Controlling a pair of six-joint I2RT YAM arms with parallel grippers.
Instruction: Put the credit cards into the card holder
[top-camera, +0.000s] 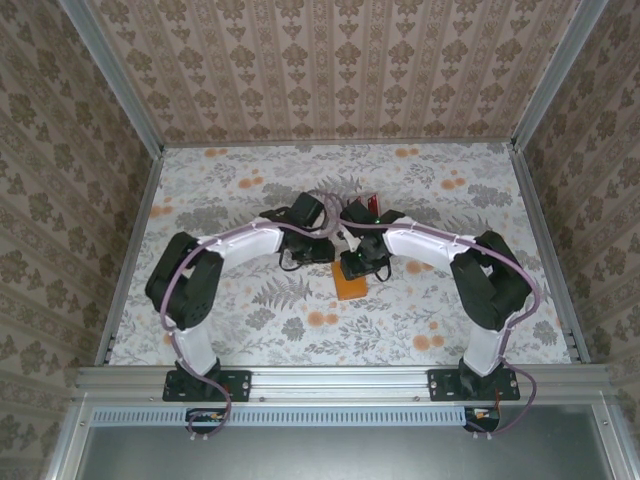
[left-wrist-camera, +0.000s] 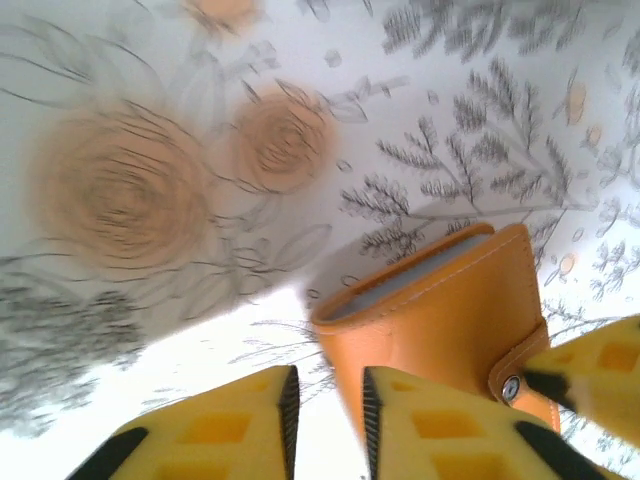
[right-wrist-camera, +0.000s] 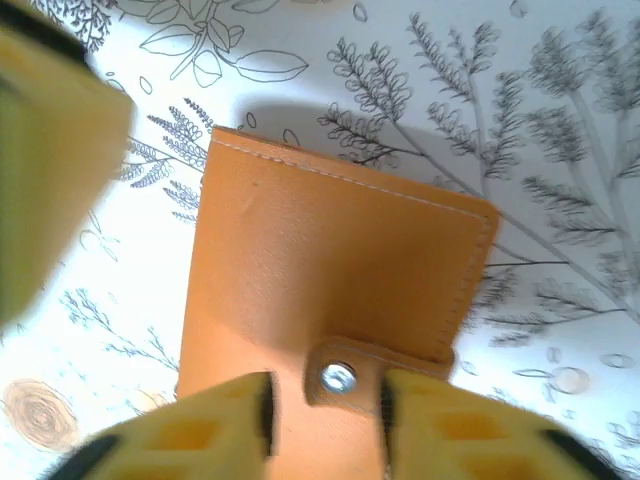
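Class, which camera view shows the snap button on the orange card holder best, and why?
Right wrist: the snap button faces the camera, large and sharp, on the card holder. Left wrist shows it small, at an angle near the edge. Top external: too small to tell.

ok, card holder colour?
Card holder is orange with a silver snap; best in the right wrist view.

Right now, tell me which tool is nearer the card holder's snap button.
Right. The right tool straddles the snap button; the left tool sits off at a side edge of the card holder.
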